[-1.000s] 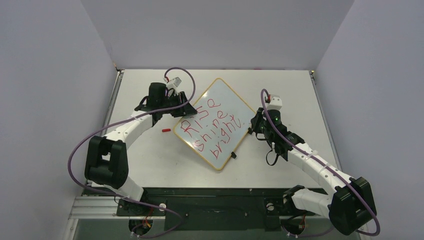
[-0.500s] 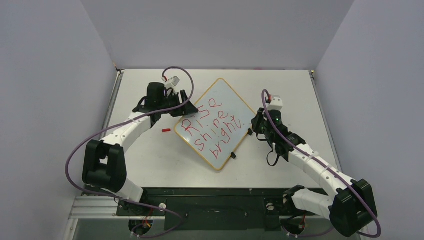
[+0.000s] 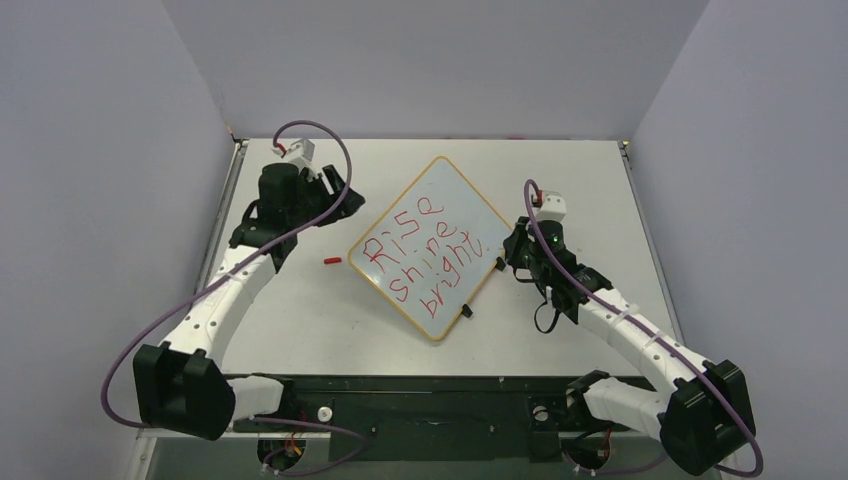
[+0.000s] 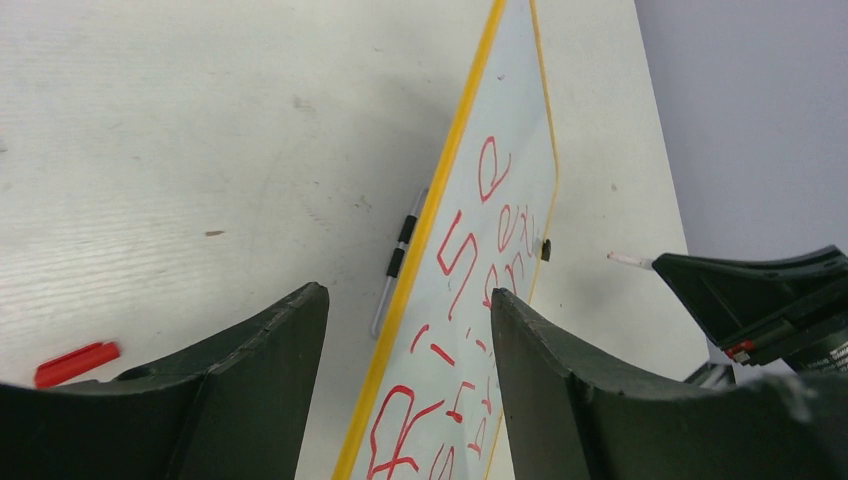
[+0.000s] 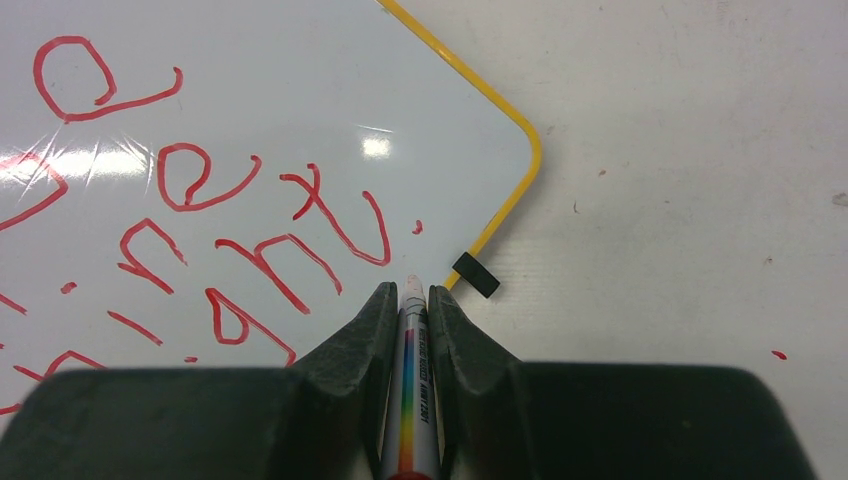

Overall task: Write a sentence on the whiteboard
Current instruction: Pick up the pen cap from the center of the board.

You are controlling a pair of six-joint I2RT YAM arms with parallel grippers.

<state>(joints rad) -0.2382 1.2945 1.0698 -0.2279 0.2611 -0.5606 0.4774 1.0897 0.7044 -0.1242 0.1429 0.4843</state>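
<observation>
Right hand (image 5: 408, 296) clamped on marker (image 5: 409, 425), tip at whiteboard (image 5: 250, 120) corner.
Left hand (image 4: 405, 295) spread, empty, apart from whiteboard's left edge.

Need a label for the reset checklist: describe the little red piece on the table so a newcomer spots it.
From overhead, find the whiteboard, lying cornerwise mid-table with red writing. Just beyond its left corner, on the table, lies a short red piece, maybe a marker cap. It's the only loose red thing off the board, clear of the yellow frame.
</observation>
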